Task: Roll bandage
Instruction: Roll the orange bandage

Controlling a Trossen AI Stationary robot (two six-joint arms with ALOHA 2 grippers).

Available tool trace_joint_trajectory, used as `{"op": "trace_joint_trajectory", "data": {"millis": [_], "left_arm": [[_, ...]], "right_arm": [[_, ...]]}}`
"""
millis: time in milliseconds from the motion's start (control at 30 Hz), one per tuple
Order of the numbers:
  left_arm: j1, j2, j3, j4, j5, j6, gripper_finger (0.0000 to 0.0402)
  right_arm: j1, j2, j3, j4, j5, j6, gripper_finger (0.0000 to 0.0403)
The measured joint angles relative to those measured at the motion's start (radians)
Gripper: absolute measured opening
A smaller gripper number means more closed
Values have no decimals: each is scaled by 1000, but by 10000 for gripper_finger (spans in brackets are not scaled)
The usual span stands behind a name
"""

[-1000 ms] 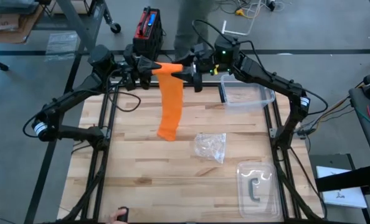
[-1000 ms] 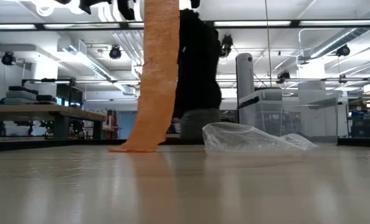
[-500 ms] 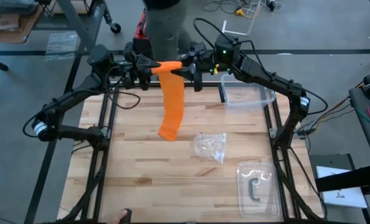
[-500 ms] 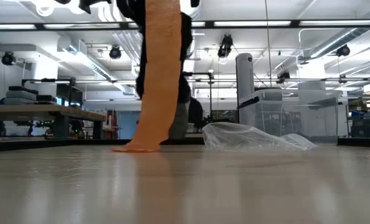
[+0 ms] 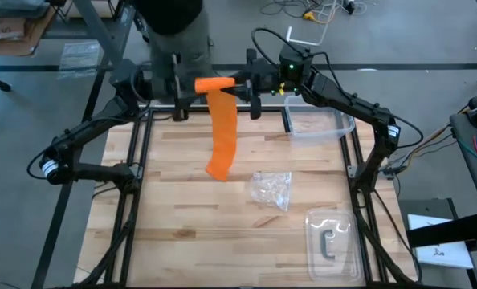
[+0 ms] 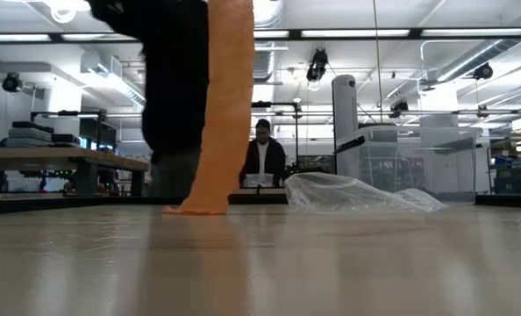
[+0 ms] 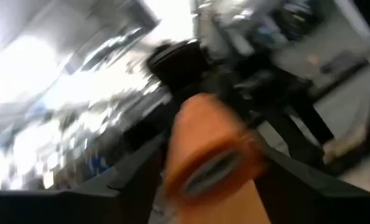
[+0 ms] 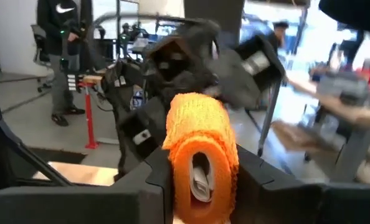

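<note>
Rolling in mid-air at the table's far edge: the bandage [image 5: 220, 128] has its wound end held up between the arms, the loose tail hanging down with its tip resting on the table [image 5: 182, 233] near the plastic wrapper [image 5: 271, 189]. To do this well, I'd keep the tail taut and square to the roll so each wrap lands on the last, and let go with one side only once the other is firm. Right gripper [image 8: 200, 177] pinches the roll, fingers narrowly set against both sides. Left gripper [image 5: 179, 85] sits at the roll's other end; can't tell whether its fingers grip anything.
</note>
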Motion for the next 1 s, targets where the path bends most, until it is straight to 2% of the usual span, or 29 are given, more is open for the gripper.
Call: {"op": "trace_joint_trajectory", "data": {"millis": [100,233,467,667,867,1000], "left_arm": [[3,-14,0,-22,-15,-172,279],[5,-22,0,-46,47,-237,297],[4,-29,0,-36,56,-372,303],[4,-22,0,-36,57,-301,286],[4,6,0,-34,57,-109,267],[1,18,-1,-12,57,-101,254]], "right_arm": [[2,-1,0,12,-8,-133,91],[5,-1,-1,48,-10,-241,86],[4,-2,-1,3,-3,-373,86],[4,3,-1,-5,25,-351,84],[4,4,-2,-9,25,-286,84],[4,4,-2,-20,25,-281,79]]}}
